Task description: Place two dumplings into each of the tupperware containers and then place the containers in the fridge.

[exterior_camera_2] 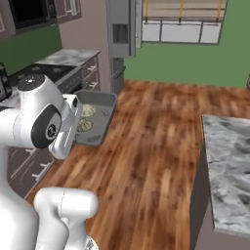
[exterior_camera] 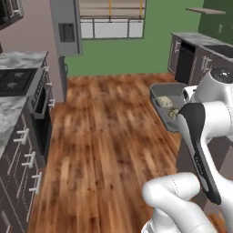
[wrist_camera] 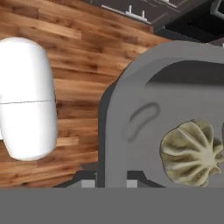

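Observation:
A grey tupperware container [exterior_camera: 160, 91] hangs in the air over the wooden floor, carried at my hand. Two dumplings [exterior_camera: 164, 101] lie inside it, side by side. From the right base view the same tupperware container [exterior_camera_2: 103, 117] shows the dumplings [exterior_camera_2: 88, 110] near its held end. In the hand view my gripper [wrist_camera: 109, 183] is shut on the rim of the tupperware container [wrist_camera: 127, 127], with one pleated dumpling [wrist_camera: 192, 152] just past the rim. The fridge [exterior_camera: 66, 27] stands tall and grey at the far end of the room, also seen as the fridge [exterior_camera_2: 119, 29].
A stove and black-fronted oven [exterior_camera: 38, 102] sit in the marble-topped cabinets on the left. A marble island counter [exterior_camera_2: 229, 161] is close on the right. Dark cabinets with a counter [exterior_camera: 195, 50] line the far right wall. Wooden floor [exterior_camera: 104, 136] runs toward the fridge.

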